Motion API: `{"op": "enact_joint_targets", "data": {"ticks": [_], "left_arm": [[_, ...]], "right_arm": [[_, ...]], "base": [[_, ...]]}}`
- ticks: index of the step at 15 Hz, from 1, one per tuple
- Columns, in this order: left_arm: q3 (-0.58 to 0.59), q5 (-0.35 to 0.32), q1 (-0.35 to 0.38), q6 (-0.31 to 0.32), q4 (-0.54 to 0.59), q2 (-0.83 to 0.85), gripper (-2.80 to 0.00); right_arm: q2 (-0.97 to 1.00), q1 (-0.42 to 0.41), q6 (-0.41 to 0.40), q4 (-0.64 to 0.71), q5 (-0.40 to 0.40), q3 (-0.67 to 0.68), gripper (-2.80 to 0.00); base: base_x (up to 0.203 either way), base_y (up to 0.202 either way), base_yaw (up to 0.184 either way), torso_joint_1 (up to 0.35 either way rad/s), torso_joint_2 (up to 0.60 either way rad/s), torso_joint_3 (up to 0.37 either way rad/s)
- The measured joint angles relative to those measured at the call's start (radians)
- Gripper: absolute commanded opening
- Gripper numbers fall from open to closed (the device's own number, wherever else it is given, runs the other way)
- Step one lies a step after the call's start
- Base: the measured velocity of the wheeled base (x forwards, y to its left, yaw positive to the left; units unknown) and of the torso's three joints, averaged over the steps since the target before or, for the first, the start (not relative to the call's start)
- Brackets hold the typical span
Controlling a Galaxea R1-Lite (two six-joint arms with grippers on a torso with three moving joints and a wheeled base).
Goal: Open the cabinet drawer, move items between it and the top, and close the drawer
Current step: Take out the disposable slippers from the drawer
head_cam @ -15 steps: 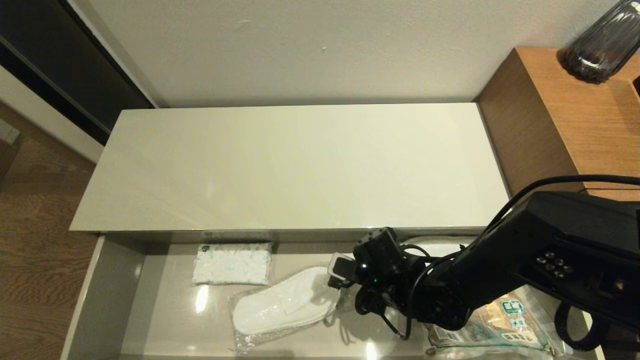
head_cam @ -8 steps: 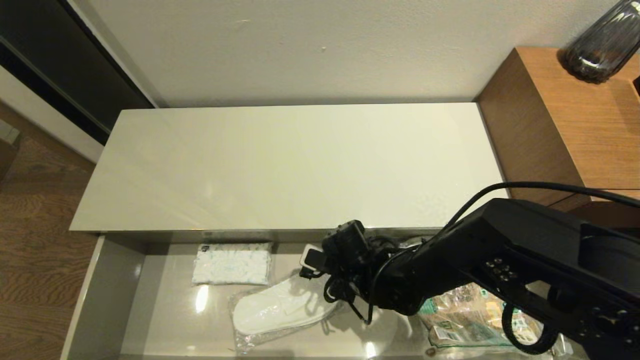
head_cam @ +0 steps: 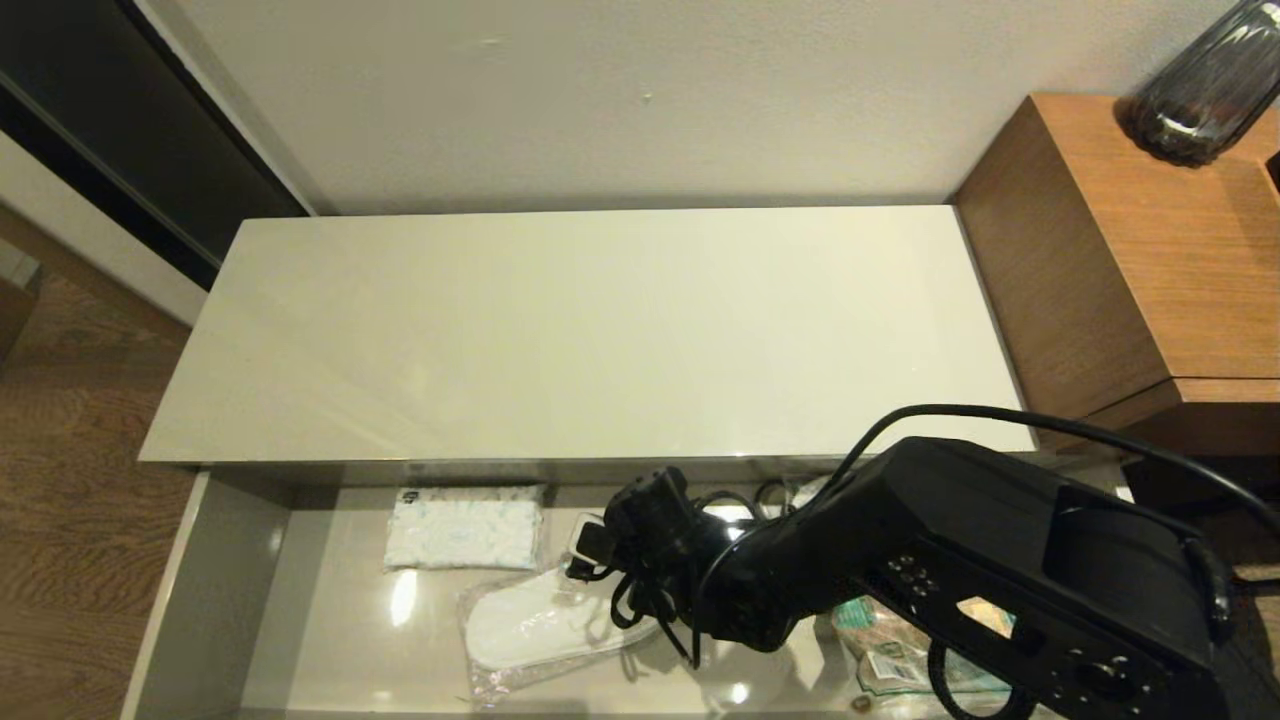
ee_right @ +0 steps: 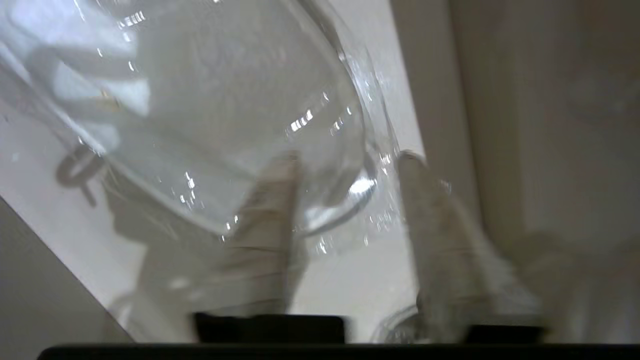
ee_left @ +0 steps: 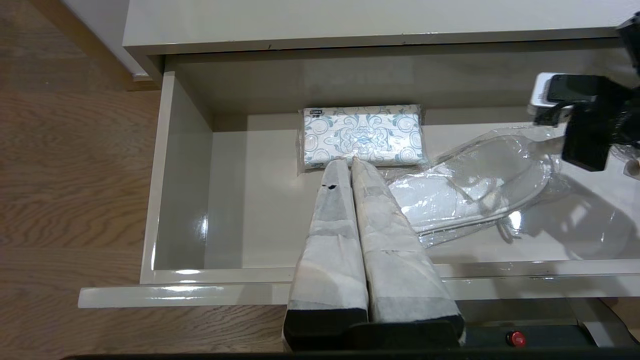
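Open cabinet drawer [head_cam: 215, 590], right tool [ee_right: 345, 170] parted astride bagged slippers [head_cam: 540, 625] (end only), left tool [ee_left: 350, 167] closed, parked.

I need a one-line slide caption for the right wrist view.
Right gripper, fingers open, at the end of the bagged slippers lying in the open cabinet drawer.

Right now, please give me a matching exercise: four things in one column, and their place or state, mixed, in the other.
Things:
1. bagged slippers
2. patterned tissue pack
3. left gripper
4. right gripper

Place or state:
A. fingers apart at the bag's end
B. against the drawer's back wall
C. fingers together, above the drawer
D. lying flat on the drawer floor

Pairs: 1-D, 2-B, 3-C, 4-A
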Motion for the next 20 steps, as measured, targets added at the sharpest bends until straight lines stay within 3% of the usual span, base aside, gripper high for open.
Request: {"op": "enact_joint_targets", "data": {"ticks": [20], "left_arm": [[0.0,0.0,0.0,0.0,0.0,0.0,-2.8]], "right_arm": [[0.099,-0.064,-0.002,0.043,0.014,-0.082,0.0]], "base": [[0.0,0.0,0.0,0.0,0.0,0.0]]}}
